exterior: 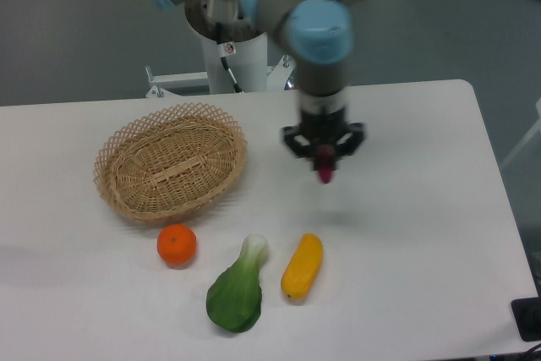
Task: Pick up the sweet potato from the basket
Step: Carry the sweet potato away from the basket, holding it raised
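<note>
The gripper (325, 158) is clamped on the sweet potato (325, 173), which hangs end-down between the fingers, above the table (406, 209) at about 3 o'clock from the basket (169, 162) and well apart from it. The vertical hold suits a top-down lift. The pick appears complete.

Sweet potato (325, 172): small, dark purplish-red, mostly hidden; only lower tip visible, pointing down, held upright betw. jaws, off worktop, well right of basket. Basket (171, 161): wide shallow oval, light tan wicker, lattice rim, sits flat on worktop, left side.
</note>
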